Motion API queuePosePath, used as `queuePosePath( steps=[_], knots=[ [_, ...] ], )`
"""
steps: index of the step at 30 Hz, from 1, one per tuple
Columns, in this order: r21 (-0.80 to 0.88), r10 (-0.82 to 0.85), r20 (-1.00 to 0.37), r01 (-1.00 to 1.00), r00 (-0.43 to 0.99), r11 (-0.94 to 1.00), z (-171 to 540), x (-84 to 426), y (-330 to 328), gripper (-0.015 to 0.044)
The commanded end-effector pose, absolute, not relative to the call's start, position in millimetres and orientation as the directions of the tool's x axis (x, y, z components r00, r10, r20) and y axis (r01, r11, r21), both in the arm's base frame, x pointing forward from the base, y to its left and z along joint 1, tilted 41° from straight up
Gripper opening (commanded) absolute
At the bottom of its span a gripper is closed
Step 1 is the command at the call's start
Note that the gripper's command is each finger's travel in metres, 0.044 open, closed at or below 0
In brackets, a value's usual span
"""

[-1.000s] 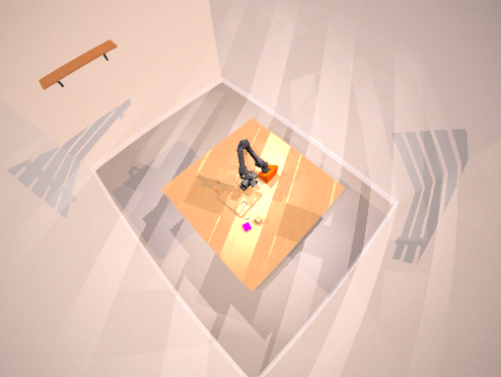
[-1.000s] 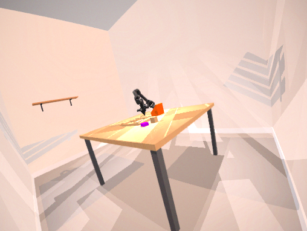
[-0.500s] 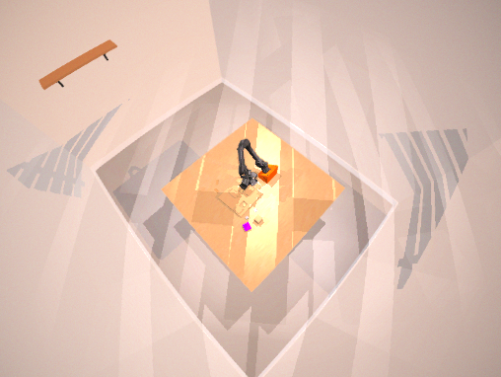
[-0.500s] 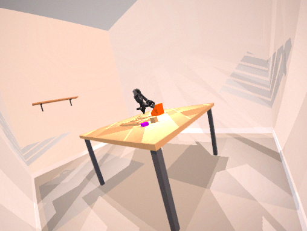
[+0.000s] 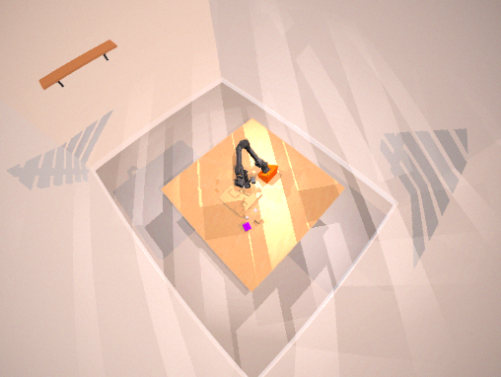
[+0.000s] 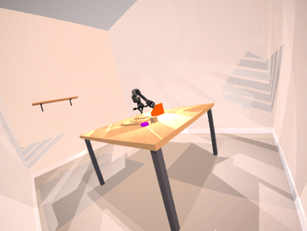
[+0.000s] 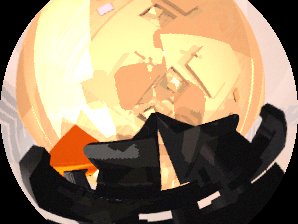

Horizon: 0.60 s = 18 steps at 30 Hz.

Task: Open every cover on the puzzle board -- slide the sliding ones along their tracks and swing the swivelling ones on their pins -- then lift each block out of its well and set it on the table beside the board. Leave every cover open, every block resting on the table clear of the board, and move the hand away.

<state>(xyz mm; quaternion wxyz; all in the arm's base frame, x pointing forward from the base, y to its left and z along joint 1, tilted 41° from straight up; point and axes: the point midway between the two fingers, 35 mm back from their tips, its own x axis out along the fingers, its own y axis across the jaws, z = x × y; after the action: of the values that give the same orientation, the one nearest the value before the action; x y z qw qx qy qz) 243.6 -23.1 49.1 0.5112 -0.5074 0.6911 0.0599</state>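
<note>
Claw (image 5: 246, 186) (image 6: 141, 113) (image 7: 157, 115) pressed together, fingertips meeting, nothing pinched; it hangs point-down above the far edge of the puzzle board (image 5: 224, 197) (image 6: 128, 123) (image 7: 162, 92). Relation of interest: the board lies flat on the counter (image 5: 296, 212) (image 6: 181, 121) (image 7: 55, 60), near of the claw and a little left, so most of it stretches from beneath the fingers toward the near side. Its edges run diagonally as seen from overhead; long axis not certain. Which covers are open cannot be read: sunlight and shadow break up the surface. A purple block (image 5: 247, 227) (image 6: 144, 124) rests off the board, beyond its near corner; a tan block (image 6: 154, 120) sits to its right and slightly farther back, also off the board. Judgement: at least part of the unloading seems done, and the closed fingers would suit pushing a cover better than lifting. A push should begin close to the claw and follow the cover's own track or pin, a direction still to be established. The orange block (image 5: 268, 174) (image 6: 158, 109) (image 7: 75, 147) stands right of the claw, beside the arm's foot, so an approach from the left or near side looks roomier
</note>
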Motion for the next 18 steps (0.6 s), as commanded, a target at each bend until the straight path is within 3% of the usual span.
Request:
queuePosePath(
  steps=[1,7,18],
  knots=[
    [-0.646,-0.646,-0.763,0.012,0.038,0.763,68,280,-37,0.0],
    [-0.569,-0.646,-0.762,0.436,0.04,0.697,81,298,-47,0.0],
    [-0.267,-0.65,-0.759,0.89,0.042,0.369,97,320,-63,0.0]
  ],
)
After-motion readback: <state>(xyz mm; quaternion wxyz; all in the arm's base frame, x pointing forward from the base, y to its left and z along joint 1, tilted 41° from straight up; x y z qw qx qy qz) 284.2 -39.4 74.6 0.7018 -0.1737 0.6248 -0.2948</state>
